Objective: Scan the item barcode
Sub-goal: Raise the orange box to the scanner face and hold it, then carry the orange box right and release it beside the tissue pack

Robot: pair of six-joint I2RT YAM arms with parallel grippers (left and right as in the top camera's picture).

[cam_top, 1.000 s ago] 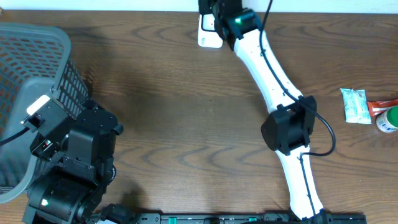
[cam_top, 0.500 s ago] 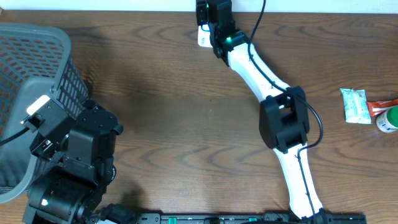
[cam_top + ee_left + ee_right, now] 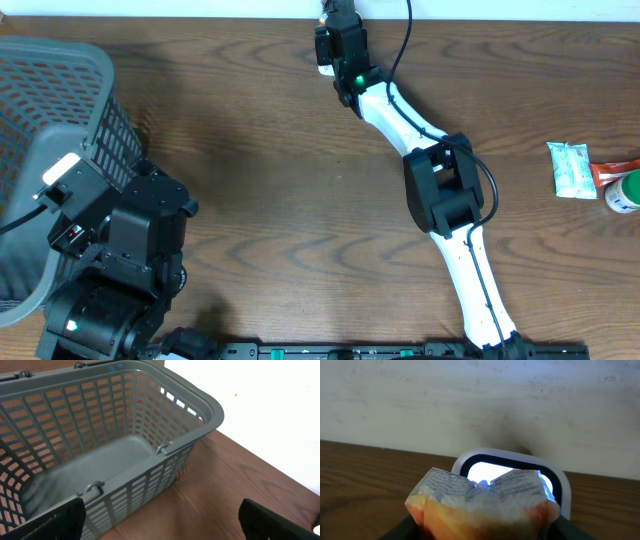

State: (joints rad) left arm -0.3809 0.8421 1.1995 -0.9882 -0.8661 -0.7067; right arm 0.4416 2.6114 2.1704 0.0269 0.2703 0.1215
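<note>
My right gripper is shut on the item, a crinkled orange and white packet with small print along its top edge. The packet is held just in front of the white-rimmed scanner, whose window glows bright blue-white behind it. Seen from overhead, the right gripper sits at the far table edge over the scanner, hiding the packet. My left gripper is open and holds nothing, next to the grey basket.
The grey basket fills the left side of the table, with the left arm beside it. At the right edge lie a white-green packet, a red item and a green-white round item. A pale wall stands behind the scanner.
The right arm has come down, bringing the packet in front of the scanner. The left arm has not moved.
</note>
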